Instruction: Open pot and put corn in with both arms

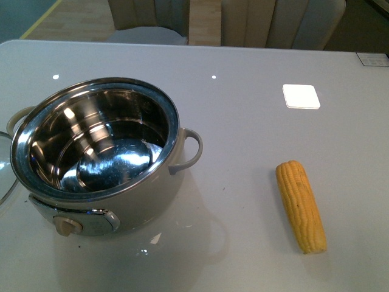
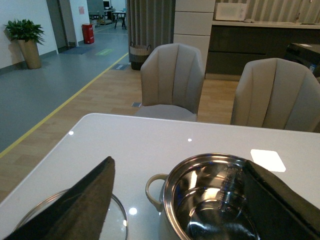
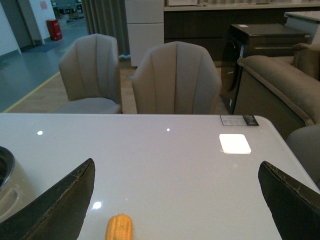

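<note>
Two beige padded chairs (image 2: 172, 80) behind the glossy grey table (image 1: 243, 134), wood floor (image 2: 100, 100), potted plant (image 2: 22, 30).

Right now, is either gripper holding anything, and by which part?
Nothing is held. The left gripper and right gripper are open and empty; the corn lies free on the table.

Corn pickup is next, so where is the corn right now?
In the front view the corn lies on the table, right of the open pot and apart from it, nearer the robot than the white patch.

the cream pot (image 1: 103, 158) stands uncovered, steel interior empty, well apart from the yellow corn (image 1: 301, 205) lying flat.
</note>
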Motion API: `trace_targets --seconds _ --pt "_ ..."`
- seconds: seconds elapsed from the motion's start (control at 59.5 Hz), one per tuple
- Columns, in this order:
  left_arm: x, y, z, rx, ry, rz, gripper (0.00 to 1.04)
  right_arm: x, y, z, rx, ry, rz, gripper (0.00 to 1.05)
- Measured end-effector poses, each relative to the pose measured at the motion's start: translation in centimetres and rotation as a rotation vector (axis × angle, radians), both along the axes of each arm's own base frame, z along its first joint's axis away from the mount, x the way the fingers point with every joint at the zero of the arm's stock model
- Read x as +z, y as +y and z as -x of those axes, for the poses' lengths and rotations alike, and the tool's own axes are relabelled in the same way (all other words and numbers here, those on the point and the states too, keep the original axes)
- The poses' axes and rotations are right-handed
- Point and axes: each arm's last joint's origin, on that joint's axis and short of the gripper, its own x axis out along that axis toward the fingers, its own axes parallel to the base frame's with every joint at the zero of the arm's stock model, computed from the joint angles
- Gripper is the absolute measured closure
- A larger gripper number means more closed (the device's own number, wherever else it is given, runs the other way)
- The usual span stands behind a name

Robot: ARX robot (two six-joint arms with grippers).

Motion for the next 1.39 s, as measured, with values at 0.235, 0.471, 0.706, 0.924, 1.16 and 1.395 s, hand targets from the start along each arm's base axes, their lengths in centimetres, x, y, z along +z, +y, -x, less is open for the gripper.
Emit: trace_targets --seconds 0.235,0.471,0.706,0.924,1.16,1.395 --pt "0.0 0.0 0.0 -0.001 0.0 -0.001 0.07 -0.6 0.2 -0.3 0.04 0.46 -0.167 0.09" --pt "0.0 0.0 0.0 0.0 0.0 -0.001 0.07 -2.0 1.6 -2.9 0.023 0.619 -0.219 0.09" --pt "0.0 0.0 0.0 0.0 0.0 -0.001 0.07 -4.5 4.1 -7.5 0.057 0.696 -0.11 0.09" --pt "0.0 0.0 0.0 0.0 0.0 -0.001 0.07 -7.8 6.4 -12.3 0.084 0.785 -0.025 0.09" --pt "0.0 0.0 0.0 0.0 0.0 -0.001 0.07 -11.9 8.0 -15.7 0.091 0.862 0.059 0.09" --pt "0.0 0.0 0.0 0.0 0.0 -0.001 0.07 -15.3 9.1 -17.6 0.107 0.92 0.129 0.09"
